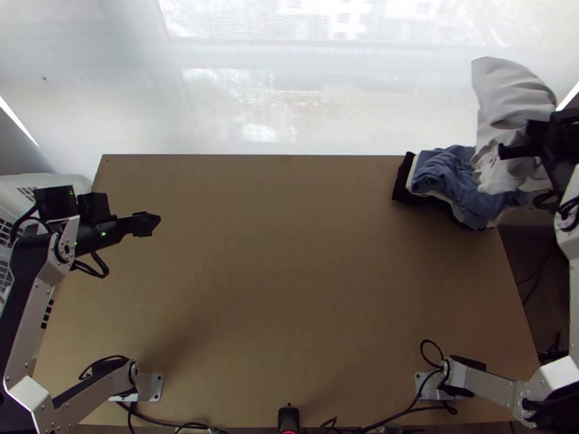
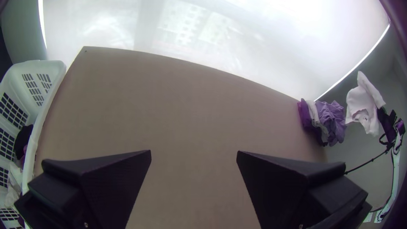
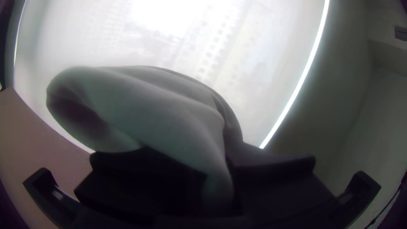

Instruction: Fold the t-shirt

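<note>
The brown counter (image 1: 289, 289) spans the top view, with a bright white screen (image 1: 239, 108) beyond its far edge. The left arm (image 1: 29, 325) and right arm (image 1: 488, 385) stand at its near side. Beside the counter's left edge is a white basket (image 2: 47, 68), with dark and pale cloths inside.

The white t-shirt (image 1: 506, 94) is at the counter's far right corner, folded into a drooping bundle, one part sticking out loosely. Next in size, a pile of clothes (image 1: 452, 177) lies on that corner: rumpled blue cloth uppermost, pale and black layers beneath. Whether the t-shirt touches the pile I cannot tell.

The right pincer (image 1: 525, 143) is closed on a bunched part of the t-shirt, the cloth pinched between its black fingers. The left pincer (image 1: 147, 224), over the counter's left part, stands wide open, its fingers well apart and nothing between them.
</note>
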Available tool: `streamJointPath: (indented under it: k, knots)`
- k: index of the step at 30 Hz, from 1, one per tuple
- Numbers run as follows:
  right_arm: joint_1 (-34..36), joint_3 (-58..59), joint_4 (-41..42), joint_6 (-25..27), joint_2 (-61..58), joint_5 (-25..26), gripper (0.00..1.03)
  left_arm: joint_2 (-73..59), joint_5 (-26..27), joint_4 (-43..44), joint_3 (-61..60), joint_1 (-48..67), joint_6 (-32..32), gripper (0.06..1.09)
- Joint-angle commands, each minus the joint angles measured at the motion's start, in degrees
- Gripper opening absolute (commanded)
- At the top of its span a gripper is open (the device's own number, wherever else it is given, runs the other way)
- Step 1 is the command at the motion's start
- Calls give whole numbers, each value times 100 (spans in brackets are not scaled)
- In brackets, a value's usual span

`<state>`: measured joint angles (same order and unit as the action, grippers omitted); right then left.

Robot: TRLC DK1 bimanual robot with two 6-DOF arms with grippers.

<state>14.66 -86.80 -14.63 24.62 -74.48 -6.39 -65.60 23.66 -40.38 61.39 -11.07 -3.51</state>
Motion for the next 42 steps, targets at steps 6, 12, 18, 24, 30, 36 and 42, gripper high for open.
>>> streamJointPath:
  k: [6,12,18,24,30,36,42]
  knots:
    - [2112,-838,338,25,-1130,-1206,3,285,-2,-14,-478,-273,140,104]
    - [1857,-803,822,43,-2132,-1171,3,382,-2,-110,-584,-475,272,104]
    - [978,-223,1024,-54,-2642,-679,3,355,-2,-233,-654,-1029,711,104]
    - [-86,129,1367,-274,-2774,-160,3,197,7,-242,-645,-1213,817,104]
    - [-490,366,1463,-476,-2695,15,3,118,7,-181,-681,-1213,764,104]
    - [-455,1139,1534,-537,-2009,15,3,65,7,-110,-681,-1134,685,104]
    - [-358,2493,1973,-230,-1420,15,3,13,7,-66,-637,-870,518,104]
